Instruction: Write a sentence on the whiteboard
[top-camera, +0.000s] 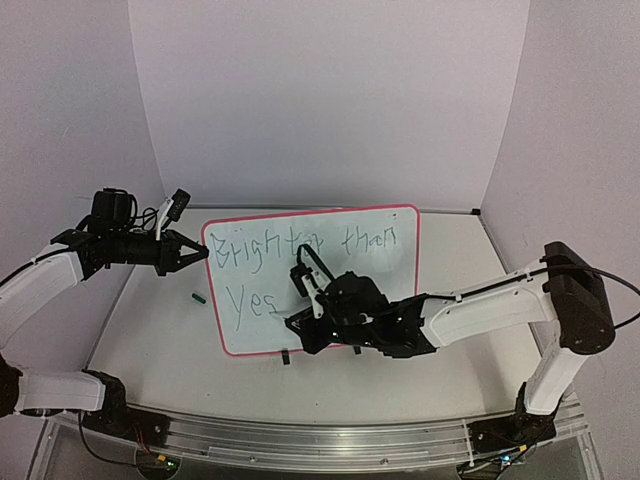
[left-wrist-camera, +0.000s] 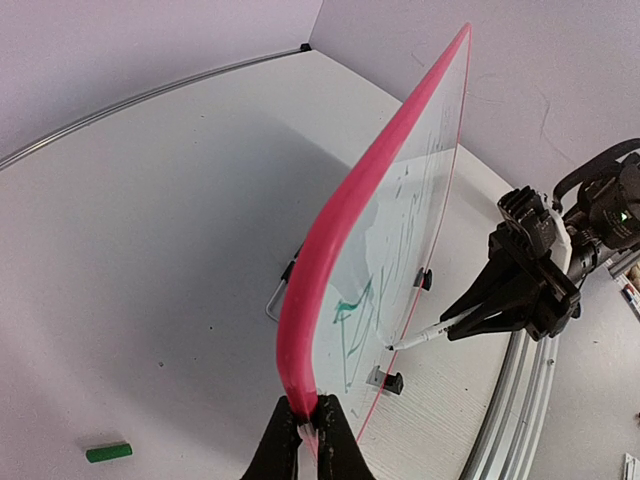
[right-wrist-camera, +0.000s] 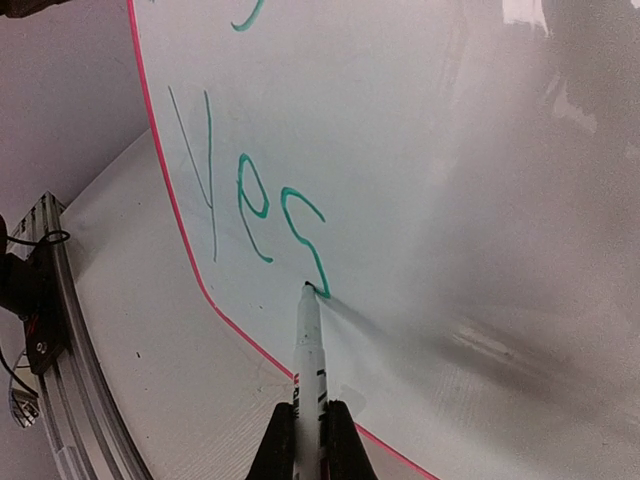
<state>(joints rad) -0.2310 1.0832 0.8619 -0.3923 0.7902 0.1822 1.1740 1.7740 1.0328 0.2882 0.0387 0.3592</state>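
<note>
Arm on the left reaches inward, its left gripper (left-wrist-camera: 310, 428) pinched tight on the rounded pink frame of the whiteboard (top-camera: 385, 285). Board stands near upright on black clips (left-wrist-camera: 392, 382), long axis left to right, glossy face toward the bases. The green sentence (top-camera: 300, 245) reads "Brighter than / Yes". Right arm stretches leftward; the right gripper (right-wrist-camera: 310, 428) clamps a white marker (right-wrist-camera: 307, 345), tip touching the "s".

This looks like a robotics lab test cell. Plain pale panels (top-camera: 330, 100) wall the table (top-camera: 150, 340) in from 9 o'clock round through 12 to 3 o'clock, forming a bare backdrop. At 6 o'clock an aluminium rail (top-camera: 330, 440) runs along the near edge, where two white-and-black arms are mounted: the left arm (top-camera: 40, 285) and the right arm (top-camera: 490, 310). Loose wiring (top-camera: 150, 455) and what may be small green indicator lights (top-camera: 507, 459) sit by the bases.
</note>
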